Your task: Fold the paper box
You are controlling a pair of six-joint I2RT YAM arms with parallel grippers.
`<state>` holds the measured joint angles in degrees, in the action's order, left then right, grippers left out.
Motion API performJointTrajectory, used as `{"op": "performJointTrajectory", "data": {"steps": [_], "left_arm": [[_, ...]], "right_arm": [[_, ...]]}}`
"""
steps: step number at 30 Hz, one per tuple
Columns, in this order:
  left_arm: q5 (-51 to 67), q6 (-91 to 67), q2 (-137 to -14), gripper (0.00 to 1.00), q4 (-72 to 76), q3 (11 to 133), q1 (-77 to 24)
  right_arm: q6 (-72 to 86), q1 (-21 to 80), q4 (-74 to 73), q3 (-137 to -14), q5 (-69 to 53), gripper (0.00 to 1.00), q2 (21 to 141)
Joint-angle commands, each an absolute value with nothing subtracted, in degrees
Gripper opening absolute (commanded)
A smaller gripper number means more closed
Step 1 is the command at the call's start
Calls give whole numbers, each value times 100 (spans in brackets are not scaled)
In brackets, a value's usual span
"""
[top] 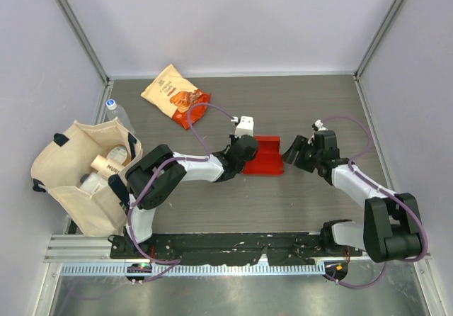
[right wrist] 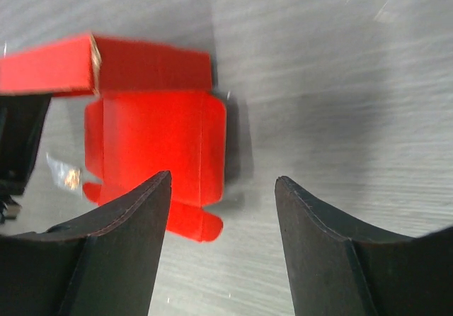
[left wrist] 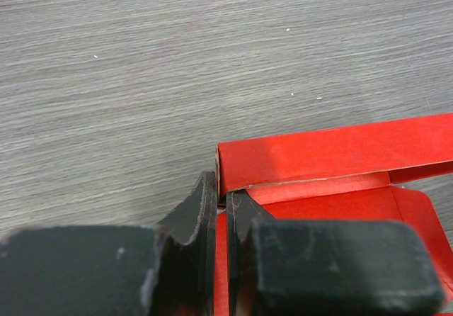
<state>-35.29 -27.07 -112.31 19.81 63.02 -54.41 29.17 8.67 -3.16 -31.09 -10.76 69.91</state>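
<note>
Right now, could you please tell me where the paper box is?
Top view: the paper box lies mid-table, its left edge pinched by the left tool, the open right tool just off its right.

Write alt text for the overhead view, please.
A small red paper box lies on a grey table; the left end effector pinches its wall, and the right end effector hangs open beside it. A snack bag, bottle and tote bag lie to the left.

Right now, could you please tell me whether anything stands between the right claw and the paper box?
Nothing visible does. The open right claw faces the paper box across bare table only. The left claw pinches the box's opposite wall, off that path.
</note>
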Motion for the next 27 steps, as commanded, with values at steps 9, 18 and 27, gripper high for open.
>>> {"op": "performJointTrajectory", "data": {"steps": [9, 18, 27], "left_arm": [[-3349, -2883, -11232, 0, 1327, 6434, -5484], [-3384, -2848, -11276, 0, 1283, 6521, -5493], [-3357, -2821, -11267, 0, 1266, 6548, -5484]], "right_arm": [[2867, 747, 754, -2540, -1655, 59, 7137], [2374, 1774, 2531, -2566, 560, 54, 7241], [1960, 2557, 2856, -2874, 2302, 47, 7822]]}}
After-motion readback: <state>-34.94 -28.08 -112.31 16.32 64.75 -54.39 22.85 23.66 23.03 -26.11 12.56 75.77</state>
